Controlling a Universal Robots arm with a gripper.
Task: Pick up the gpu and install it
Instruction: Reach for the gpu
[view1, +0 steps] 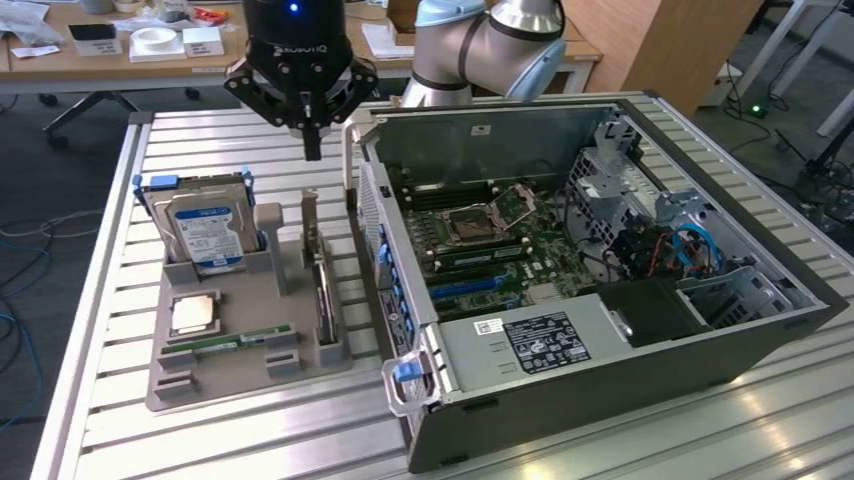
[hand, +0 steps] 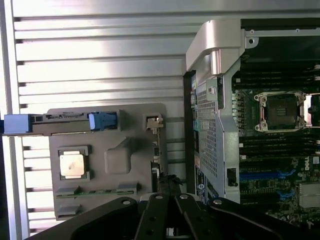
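The gpu (view1: 320, 275) stands on its edge in a slot of the grey holder (view1: 247, 370), a thin dark card beside the computer case. From the wrist it is a slim strip (hand: 156, 150) with its metal bracket end at the holder's far side. My black gripper (view1: 312, 145) hangs above the card's far end with its fingers shut together and nothing between them. The fingertips (hand: 169, 186) meet just over the card's line. The open computer case (view1: 667, 330) lies to the exterior view's right, motherboard (view1: 501, 235) exposed with blue card slots (hand: 265, 175).
The holder also carries an upright hard drive (view1: 207, 235) with blue tabs, a silver processor chip (view1: 196, 315) and a green memory stick (view1: 227, 342). The case's side wall (hand: 212, 115) rises close beside the gpu. The slatted metal table (view1: 214, 440) spreads around the holder.
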